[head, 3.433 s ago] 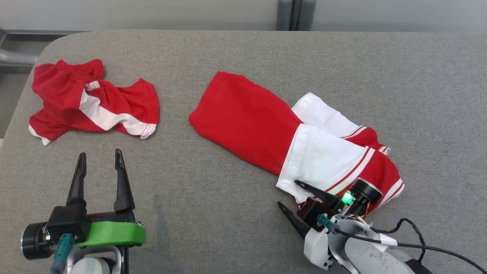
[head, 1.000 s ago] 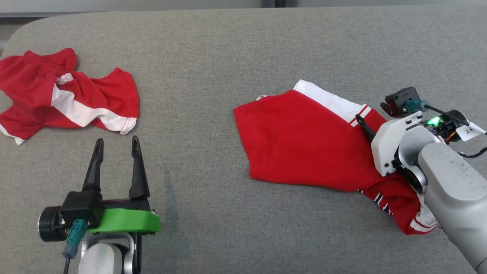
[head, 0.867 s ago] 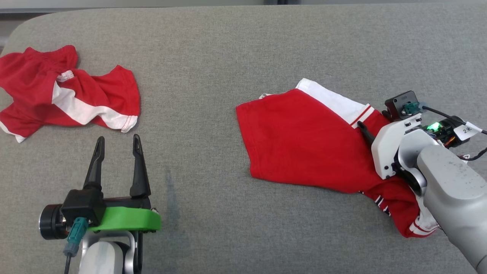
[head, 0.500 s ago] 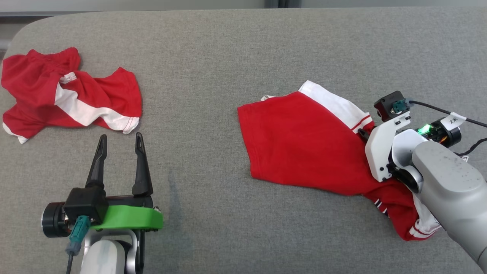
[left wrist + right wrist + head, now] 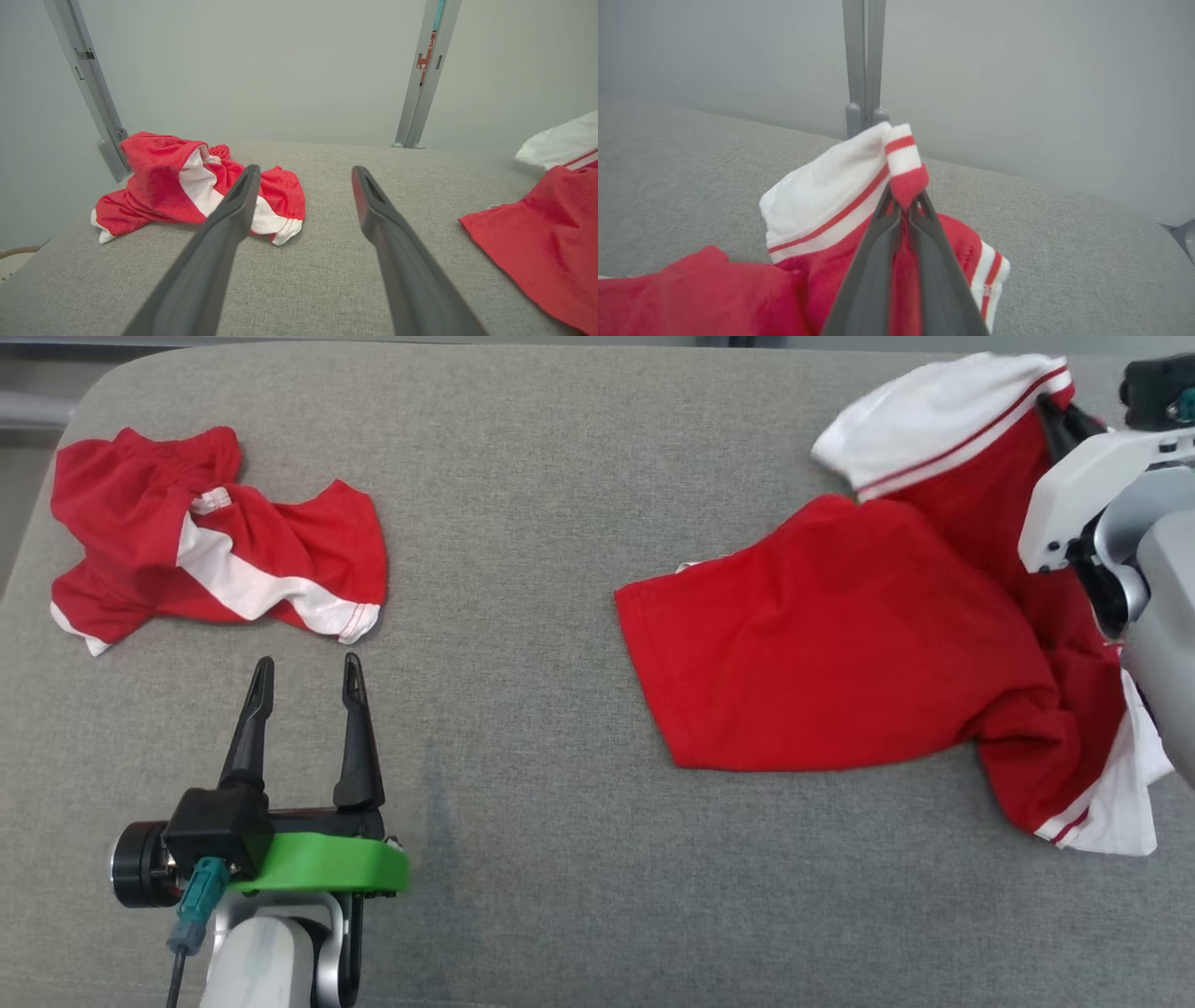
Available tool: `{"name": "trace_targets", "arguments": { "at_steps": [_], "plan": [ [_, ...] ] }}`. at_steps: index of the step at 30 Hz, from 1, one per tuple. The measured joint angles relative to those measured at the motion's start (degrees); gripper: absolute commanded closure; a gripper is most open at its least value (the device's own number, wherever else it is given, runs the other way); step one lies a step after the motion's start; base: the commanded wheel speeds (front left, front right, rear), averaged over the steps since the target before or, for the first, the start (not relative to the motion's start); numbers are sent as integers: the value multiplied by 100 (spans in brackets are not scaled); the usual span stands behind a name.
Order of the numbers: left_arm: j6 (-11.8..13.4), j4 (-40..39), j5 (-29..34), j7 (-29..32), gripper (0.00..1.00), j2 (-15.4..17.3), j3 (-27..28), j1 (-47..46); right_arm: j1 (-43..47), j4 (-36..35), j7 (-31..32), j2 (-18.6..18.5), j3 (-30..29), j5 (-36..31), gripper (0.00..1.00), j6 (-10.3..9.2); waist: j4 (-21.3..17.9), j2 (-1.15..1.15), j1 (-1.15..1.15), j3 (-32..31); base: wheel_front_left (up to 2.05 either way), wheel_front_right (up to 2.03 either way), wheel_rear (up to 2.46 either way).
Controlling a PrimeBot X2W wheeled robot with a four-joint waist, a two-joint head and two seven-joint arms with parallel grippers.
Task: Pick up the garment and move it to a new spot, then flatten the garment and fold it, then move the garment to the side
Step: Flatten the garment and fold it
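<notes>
- Right claw (image 5: 903, 207) is clenched on the garment (image 5: 840, 635). Its two fingers are closed together on a red, white-striped cuff (image 5: 903, 154) that sticks up past the tips.
- Garment sits on the right half of the grey surface (image 5: 560, 476). Its red body is spread flat, and the pinched far-right end is lifted clear.
- White panel (image 5: 924, 411) with red piping drapes just left of the right claw.
- Long axis runs left to right across the head view, rising toward the far right corner. The straight red edge faces the robot's left, toward the middle of the surface.
- Second cuff (image 5: 1111, 803), white with red stripes, lies flat at the near right, beside the pale forearm (image 5: 1162, 616).
- Left claw (image 5: 308, 663) is released. Its fingers are spread wide and point away from the robot over the near-left surface, with nothing between them.
- Shorts (image 5: 215, 560), red with a white band, lie crumpled at the far left, just beyond the left claw and well apart from the garment.
- Grey posts (image 5: 423, 74) stand against the wall behind the surface.
</notes>
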Motion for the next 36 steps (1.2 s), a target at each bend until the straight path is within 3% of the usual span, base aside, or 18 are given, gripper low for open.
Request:
{"name": "trace_targets", "arguments": {
  "at_steps": [7, 8, 9, 14, 17, 23, 36],
  "plan": [
    [53, -13, -53, -1, 0, 0, -69, -6, -329, 748, -619, 221, -553, -307, 100, -2, 105, 0, 0, 83, 0, 0, 0],
    [69, -8, -54, -1, 0, 0, -82, -7, -316, 777, -649, 271, -601, -360, 87, -1, 99, 0, 0, 88, 0, 0, 0],
    [70, -3, -60, -1, 0, 0, -98, -10, -300, 793, -659, 307, -645, -398, 0, -1, 93, 0, 0, 90, 0, 0, 0],
    [91, 18, -58, -1, 0, 0, -91, -24, -97, 642, -682, 388, -816, -542, 0, -2, -8, 0, 0, 64, 0, 0, 0],
    [64, 25, -35, -1, 0, 1, 12, -16, 179, -178, -692, 236, -1035, -745, 0, -1, -108, 0, 0, 18, 0, 0, 0],
    [-9, 1, 32, -1, 0, -1, 174, 136, 1561, -1802, -692, 233, -1994, -771, 0, -2, -367, 0, 0, -119, 0, 0, 0],
    [-119, 10, 202, -1, 0, -1, 348, 279, 4496, -4856, -692, 878, -3243, -1168, 0, -2, -743, 0, 0, -460, 0, 0, 0]
  ]
}}
